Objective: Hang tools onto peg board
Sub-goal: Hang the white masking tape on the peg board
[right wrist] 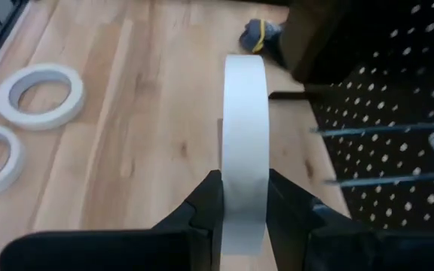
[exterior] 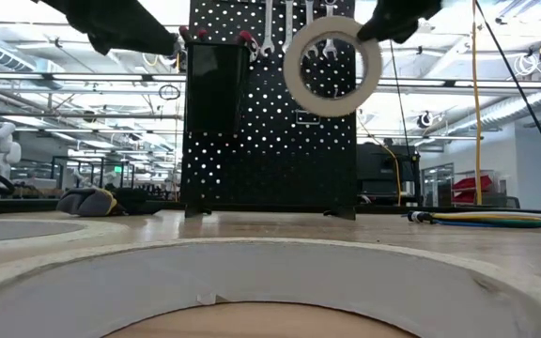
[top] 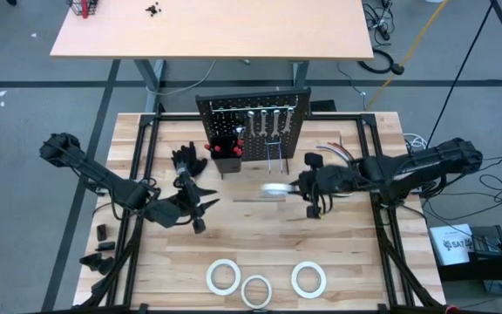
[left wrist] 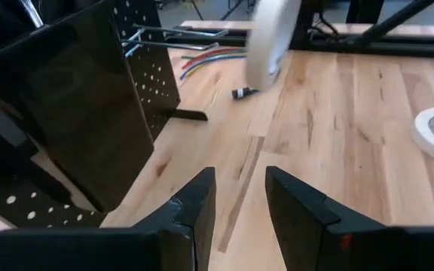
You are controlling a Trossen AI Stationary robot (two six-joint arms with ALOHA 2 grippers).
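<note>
One white tape roll (right wrist: 245, 150) is up in the air, pinched on its rim by the right end effector (right wrist: 245, 203). It stands on edge, like a wheel, so I think its hole can slide onto a hook. Seen from above, it hangs at about 5 o'clock from the peg board (top: 253, 122), near the long thin metal hooks (right wrist: 383, 154).

That board is black metal, flat and full of small round holes. Shiny silver wrenches (top: 265, 120) already hang on it.

Three more tape rolls (top: 257, 281) lie flat on the pale wooden desk (top: 356, 262), at about 6 o'clock from the board. They are smooth white rings.

At about 8 o'clock waits the left end effector (left wrist: 239, 203), its fingers apart and holding nothing.
</note>
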